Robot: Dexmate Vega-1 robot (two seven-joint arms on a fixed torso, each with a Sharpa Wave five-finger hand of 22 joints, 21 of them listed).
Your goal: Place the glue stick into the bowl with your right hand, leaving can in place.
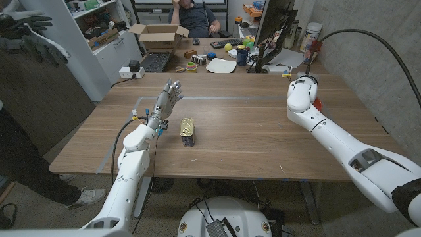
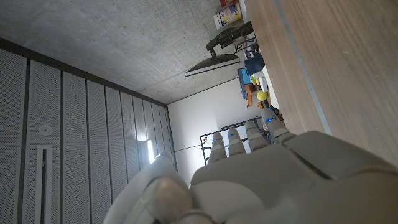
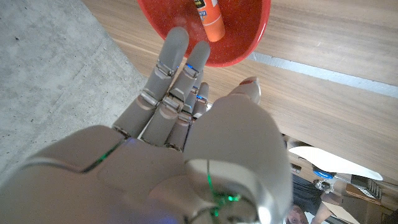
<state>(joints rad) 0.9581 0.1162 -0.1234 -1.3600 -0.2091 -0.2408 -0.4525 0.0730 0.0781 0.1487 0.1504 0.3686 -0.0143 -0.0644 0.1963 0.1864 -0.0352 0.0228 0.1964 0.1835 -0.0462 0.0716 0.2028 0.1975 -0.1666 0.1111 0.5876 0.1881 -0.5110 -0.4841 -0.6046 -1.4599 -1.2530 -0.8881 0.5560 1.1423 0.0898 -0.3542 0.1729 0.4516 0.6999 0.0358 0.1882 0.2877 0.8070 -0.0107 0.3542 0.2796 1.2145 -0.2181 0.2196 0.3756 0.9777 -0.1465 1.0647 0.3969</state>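
Glue stick (image 3: 212,18) already lies inside the red bowl (image 3: 249,34), seen in the right wrist view, orange body with a white label end, resting on the bowl floor. So the placing step looks done; judging from this, what is in hand is the release and pull-back.

Right robot hand (image 3: 186,118): fingers (image 3: 176,50) extended and apart, holding nothing, tips over the bowl's near rim, not touching the glue stick as far as visible. In the head view only the right arm's white forearm and wrist (image 1: 301,99) show, at about 2 o'clock from the can, well apart from it; the bowl is partly hidden behind the arm there.

Can (image 1: 189,131) lies near tabletop (image 1: 250,141) centre, untouched, just beside the left robot hand (image 1: 169,99) at its 5 o'clock.

Left robot hand: open, fingers spread and raised, holds nothing.

Next move, my guess: lift the right robot hand clear of the bowl without clipping the rim or dragging the stick out, and retreat toward the robot's side. Keep clear of the can.
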